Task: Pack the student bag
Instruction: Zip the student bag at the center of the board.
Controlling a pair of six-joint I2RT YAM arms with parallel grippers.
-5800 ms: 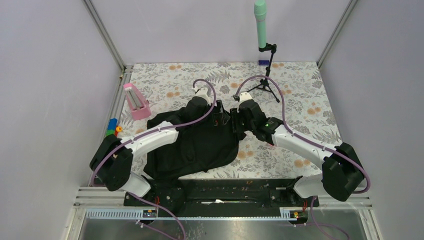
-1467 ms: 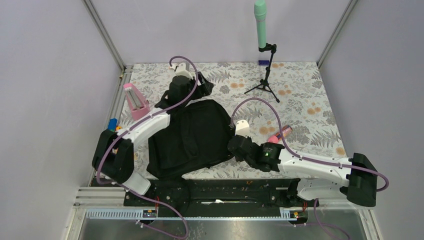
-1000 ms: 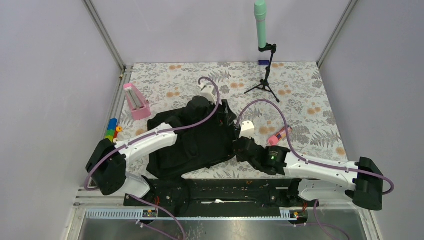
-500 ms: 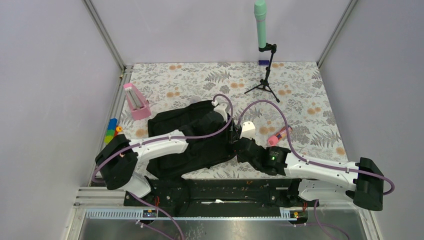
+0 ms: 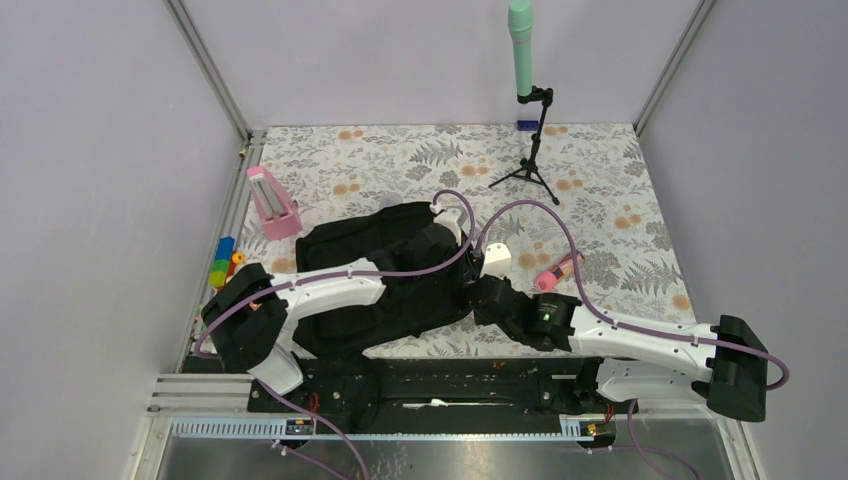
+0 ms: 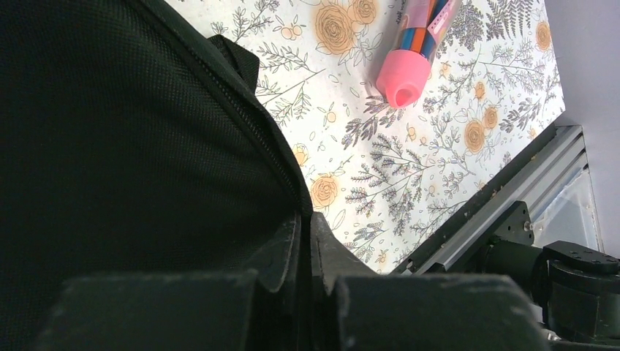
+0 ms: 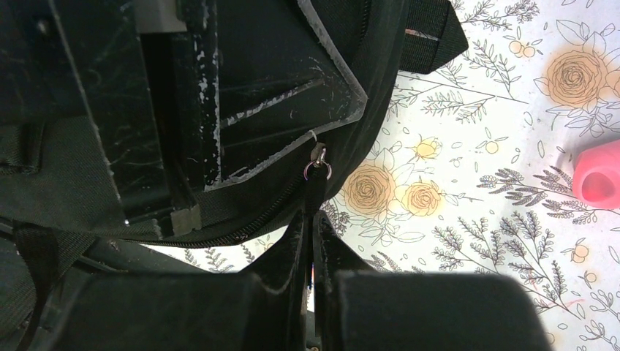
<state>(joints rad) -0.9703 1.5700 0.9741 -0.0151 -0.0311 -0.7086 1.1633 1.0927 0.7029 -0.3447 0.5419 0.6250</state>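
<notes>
The student bag lies flat on the flowered tablecloth, a soft black backpack with a zip along its rim. At the bag's right edge my left gripper is shut on a fold of black fabric right beside the zip. Just below it, my right gripper is shut on the zip's black pull strap, whose metal ring shows above the fingertips. In the right wrist view the left gripper's scratched body sits right above the zip.
A pink pencil case lies just right of the bag, near my right arm. A pink metronome-shaped object and coloured blocks stand at the left. A tripod with a green cylinder is at the back.
My left arm swung from the bag's far side to its right edge and its jaws closed on the fabric there. The right gripper moved too and closed on the zip pull.
</notes>
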